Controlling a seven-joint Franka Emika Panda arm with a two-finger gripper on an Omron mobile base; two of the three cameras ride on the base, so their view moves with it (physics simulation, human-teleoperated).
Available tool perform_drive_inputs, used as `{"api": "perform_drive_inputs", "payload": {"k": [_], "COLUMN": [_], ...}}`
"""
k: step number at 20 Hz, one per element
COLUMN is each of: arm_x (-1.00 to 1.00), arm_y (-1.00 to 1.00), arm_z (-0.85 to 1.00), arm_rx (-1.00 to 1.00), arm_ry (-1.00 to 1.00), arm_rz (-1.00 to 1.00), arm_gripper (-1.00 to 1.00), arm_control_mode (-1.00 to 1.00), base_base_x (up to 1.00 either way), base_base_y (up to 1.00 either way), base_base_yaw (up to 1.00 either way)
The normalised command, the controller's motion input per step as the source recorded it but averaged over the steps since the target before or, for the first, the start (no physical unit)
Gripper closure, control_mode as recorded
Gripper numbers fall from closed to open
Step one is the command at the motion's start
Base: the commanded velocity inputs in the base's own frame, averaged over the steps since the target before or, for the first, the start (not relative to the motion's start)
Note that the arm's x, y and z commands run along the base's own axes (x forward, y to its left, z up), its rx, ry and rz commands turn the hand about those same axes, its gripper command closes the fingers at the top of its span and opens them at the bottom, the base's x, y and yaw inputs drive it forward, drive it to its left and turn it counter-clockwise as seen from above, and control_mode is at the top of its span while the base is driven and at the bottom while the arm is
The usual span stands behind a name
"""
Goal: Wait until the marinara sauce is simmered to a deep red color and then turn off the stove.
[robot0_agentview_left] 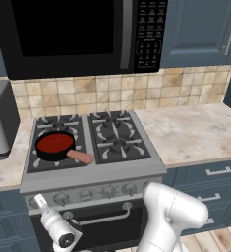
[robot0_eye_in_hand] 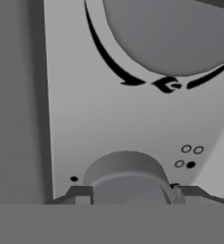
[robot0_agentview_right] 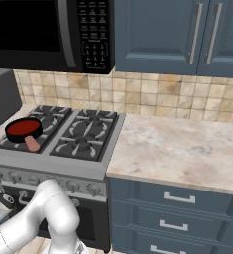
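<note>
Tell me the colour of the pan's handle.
Pinkish; the pan handle shows best in the left base view.

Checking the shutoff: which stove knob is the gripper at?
The leftmost knob on the stove front: it sits between the gripper fingertips, while the other knobs stand free to its right.

light: even, soft | shadows: faint | render: slightly coarse, no glare

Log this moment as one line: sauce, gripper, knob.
marinara sauce: deep red, in pan on front-left burner | gripper: at stove front panel, fingers either side of a knob, contact unclear
</note>
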Motion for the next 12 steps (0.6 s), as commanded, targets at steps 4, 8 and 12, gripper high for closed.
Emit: {"api": "perform_drive_inputs", "payload": {"k": [4, 8, 12], "arm_x": [-0.06, -0.11, -0.15], "arm_y": [0.06, 0.01, 0.04], "arm_z": [-0.16, -0.22, -0.24], "arm_rx": [0.25, 0.29, 0.3], "arm_ry": [0.0, 0.0, 0.0], "arm_rz": [-0.3, -0.32, -0.33], "arm_gripper": [1.0, 1.0, 1.0], "arm_control_mode": [-1.0, -1.0, -1.0], "base_base_x": [0.0, 0.0, 0.0], "base_base_y": [0.0, 0.0, 0.0], "base_base_yaw": [0.0, 0.0, 0.0]}}
